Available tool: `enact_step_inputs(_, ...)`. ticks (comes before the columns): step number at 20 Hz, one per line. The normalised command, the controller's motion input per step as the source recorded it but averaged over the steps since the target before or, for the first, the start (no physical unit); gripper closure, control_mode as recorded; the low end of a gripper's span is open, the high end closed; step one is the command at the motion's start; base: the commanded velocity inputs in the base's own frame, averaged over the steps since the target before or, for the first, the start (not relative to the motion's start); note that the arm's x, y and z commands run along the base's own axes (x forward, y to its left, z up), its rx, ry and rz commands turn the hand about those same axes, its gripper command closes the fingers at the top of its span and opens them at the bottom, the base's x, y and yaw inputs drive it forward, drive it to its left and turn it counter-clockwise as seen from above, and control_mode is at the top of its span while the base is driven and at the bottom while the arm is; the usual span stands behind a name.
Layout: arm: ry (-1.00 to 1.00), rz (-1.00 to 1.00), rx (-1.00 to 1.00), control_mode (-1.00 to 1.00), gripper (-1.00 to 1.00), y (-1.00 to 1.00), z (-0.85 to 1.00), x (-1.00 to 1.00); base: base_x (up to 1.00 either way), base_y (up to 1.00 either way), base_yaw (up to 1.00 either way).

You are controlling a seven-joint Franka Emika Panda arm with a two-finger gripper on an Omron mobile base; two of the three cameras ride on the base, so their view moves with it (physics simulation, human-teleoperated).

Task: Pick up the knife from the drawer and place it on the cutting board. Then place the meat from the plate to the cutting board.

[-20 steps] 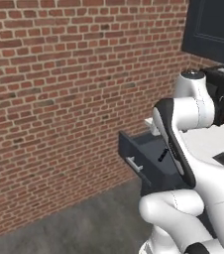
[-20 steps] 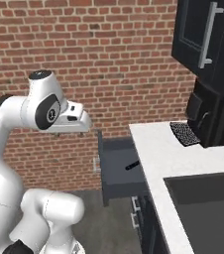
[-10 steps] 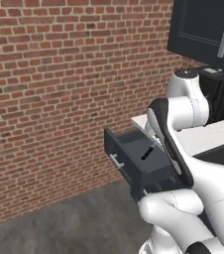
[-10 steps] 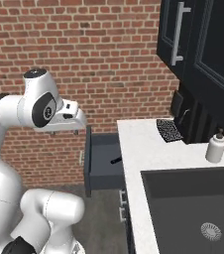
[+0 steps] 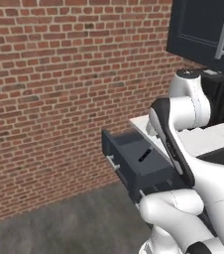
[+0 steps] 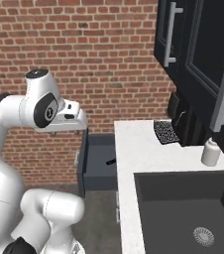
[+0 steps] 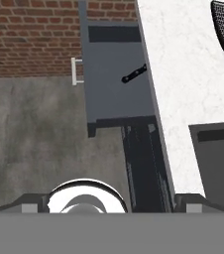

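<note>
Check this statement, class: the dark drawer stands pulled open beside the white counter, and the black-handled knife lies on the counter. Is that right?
Not quite. The drawer is pulled open beside the white counter, but the knife lies inside the drawer, not on the counter. The hand view shows it on the drawer floor, near the counter's edge; the right base view agrees.

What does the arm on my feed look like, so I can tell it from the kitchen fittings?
The glossy white arm is built of rounded, bulbous segments with dark grey to black joint discs and caps, like the round dark disc on its upper joint. A black band runs along the edge of the curved link. No cables can be made out, but a small mark shows on the dark disc. The white hand block is boxy; the claw's tips are too hidden to describe.
</note>
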Motion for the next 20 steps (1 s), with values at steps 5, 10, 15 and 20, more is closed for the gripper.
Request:
enact_step_inputs(5,0.0,0.0,0.0,1.0,-1.0,0.0,0.0,0.0,0.03,-0.22,0.3)
enact_step_inputs(10,0.0,0.0,0.0,1.0,-1.0,0.0,0.0,0.0,0.0,-0.01,0.23)
enact_step_inputs(15,0.0,0.0,0.0,1.0,-1.0,0.0,0.0,0.0,0.16,0.0,0.0)
enact_step_inputs(20,0.0,0.0,0.0,1.0,-1.0,0.0,0.0,0.0,0.47,0.0,0.0)
